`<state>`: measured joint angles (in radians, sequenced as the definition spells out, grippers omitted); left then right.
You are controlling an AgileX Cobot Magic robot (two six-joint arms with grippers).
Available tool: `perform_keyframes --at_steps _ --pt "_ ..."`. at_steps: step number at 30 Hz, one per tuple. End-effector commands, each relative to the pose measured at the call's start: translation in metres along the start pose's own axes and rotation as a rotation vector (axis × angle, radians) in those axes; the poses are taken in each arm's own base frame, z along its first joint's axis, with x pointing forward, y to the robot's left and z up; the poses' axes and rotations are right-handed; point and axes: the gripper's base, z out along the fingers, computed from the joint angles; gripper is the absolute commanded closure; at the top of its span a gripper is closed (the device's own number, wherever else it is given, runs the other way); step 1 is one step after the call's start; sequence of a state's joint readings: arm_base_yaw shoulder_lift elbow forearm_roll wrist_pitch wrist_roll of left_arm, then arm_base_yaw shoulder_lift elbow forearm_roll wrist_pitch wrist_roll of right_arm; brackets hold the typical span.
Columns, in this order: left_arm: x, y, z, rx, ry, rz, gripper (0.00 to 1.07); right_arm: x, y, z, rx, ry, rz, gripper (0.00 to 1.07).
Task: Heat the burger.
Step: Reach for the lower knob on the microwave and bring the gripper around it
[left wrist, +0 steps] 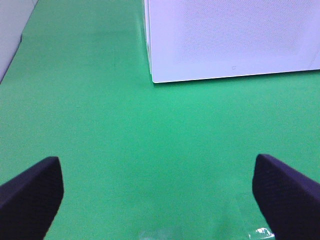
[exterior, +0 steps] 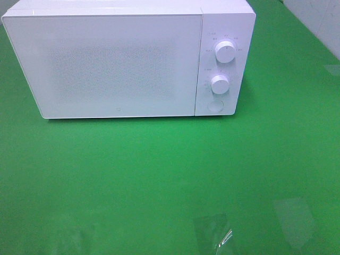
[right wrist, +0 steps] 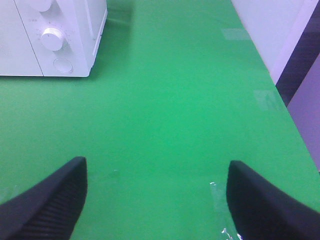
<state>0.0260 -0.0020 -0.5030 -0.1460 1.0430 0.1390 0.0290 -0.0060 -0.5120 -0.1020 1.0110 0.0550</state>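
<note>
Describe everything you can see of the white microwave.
The microwave is a white, smooth-skinned box, plastic or painted metal by its look. Its door, with a speckled window, is shut. The control strip beside it carries an upper knob, a lower knob and a round button beneath. It stands upright at the back of the green table, touching nothing else.

Nothing legible. Microwave: faint grey markings ring the upper dial and the lower dial on the control panel, too small to read. Tiny grey mark low on the door, at mid-width; also unreadable in the left wrist view.
</note>
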Motion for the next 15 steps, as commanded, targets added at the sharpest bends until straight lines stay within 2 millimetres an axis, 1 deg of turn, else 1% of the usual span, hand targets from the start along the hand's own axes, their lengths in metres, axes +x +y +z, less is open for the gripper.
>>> perform_keyframes --at_steps 1,5,15 --pt "-0.0016 -0.0001 0.0001 -0.004 -0.004 -0.004 0.12 0.0009 0.0001 -0.0023 0.000 -0.029 0.001 0.31" --pt "0.0011 -0.0009 -0.0047 -0.012 -0.038 -0.001 0.12 0.0007 0.0002 -0.0017 0.000 -0.025 -0.003 0.31" --pt "0.0008 -0.0009 -0.0044 -0.012 -0.037 -0.001 0.12 0.0007 0.0002 -0.0017 0.000 -0.025 -0.002 0.31"
